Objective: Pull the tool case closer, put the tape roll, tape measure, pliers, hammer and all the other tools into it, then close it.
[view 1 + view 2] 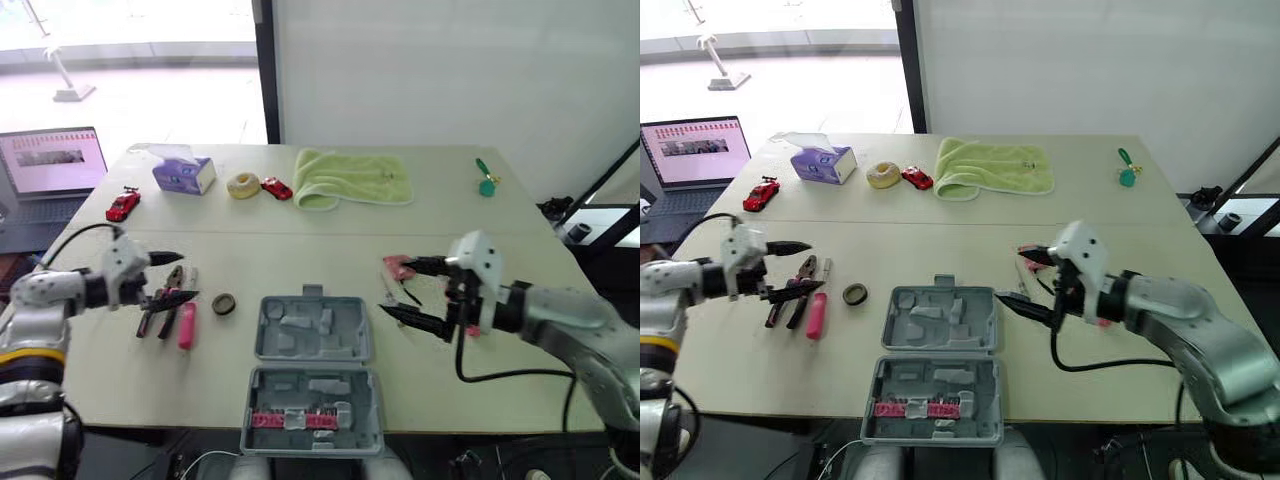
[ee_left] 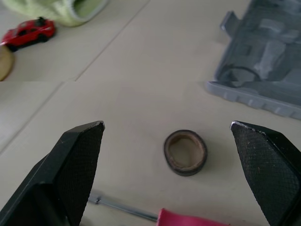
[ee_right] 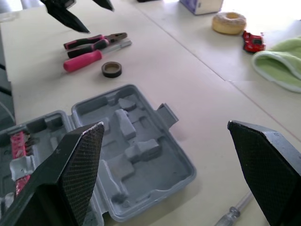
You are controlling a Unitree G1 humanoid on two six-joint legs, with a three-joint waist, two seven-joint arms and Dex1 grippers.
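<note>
Left gripper (image 1: 187, 276) near tape roll (image 1: 223, 304), right gripper (image 1: 394, 287) beside open tool case (image 1: 268, 350) — fingers of both wide apart.

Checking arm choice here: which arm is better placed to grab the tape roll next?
Left. The open left gripper is aimed at the tape roll, beside the pliers; the right gripper is across the case.

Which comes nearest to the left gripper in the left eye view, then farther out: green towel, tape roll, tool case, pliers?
1. pliers, just beneath the left gripper.
2. tape roll, a little to its right.
3. tool case, open, at the centre.
4. green towel, on the far side.
</note>
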